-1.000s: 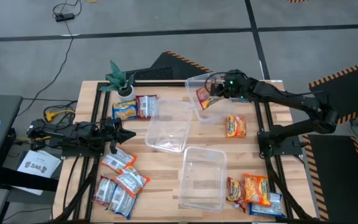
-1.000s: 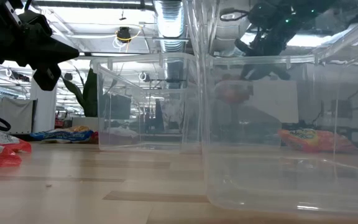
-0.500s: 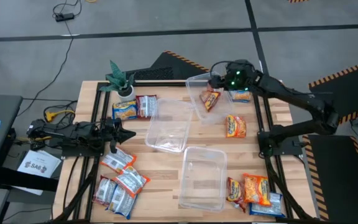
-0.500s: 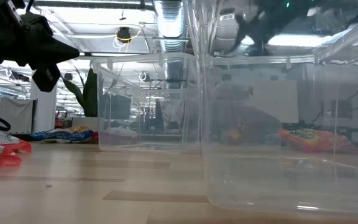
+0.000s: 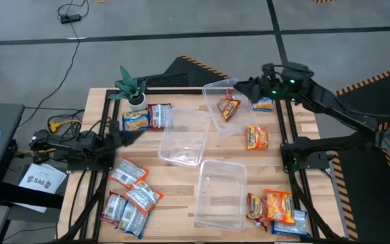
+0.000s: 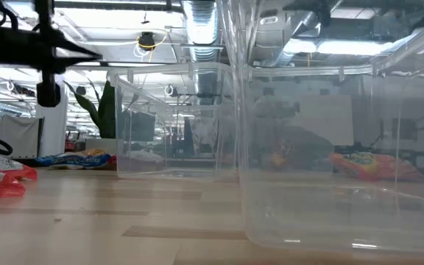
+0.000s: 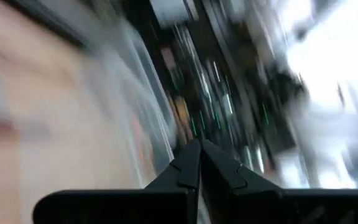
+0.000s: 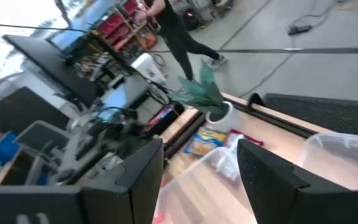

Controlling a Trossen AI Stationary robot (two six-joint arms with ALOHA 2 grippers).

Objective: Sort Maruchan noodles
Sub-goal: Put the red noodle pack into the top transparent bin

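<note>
Though the left wrist view is smeared, the left gripper [image 7: 199, 163] looks pinched together, while the right gripper [image 8: 201, 165] (fingers spread, empty) hangs beside a red packet [image 5: 227, 108] in a tub [image 5: 212, 89].

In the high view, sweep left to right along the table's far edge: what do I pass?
Potted plant → blue-and-yellow packet → red packet → far clear tub holding a red packet → right gripper → orange packet.

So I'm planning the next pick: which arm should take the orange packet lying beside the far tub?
The right. Its open claw hovers by the far tub, near the orange packet; the left claw, shut, sits across the table.
</note>
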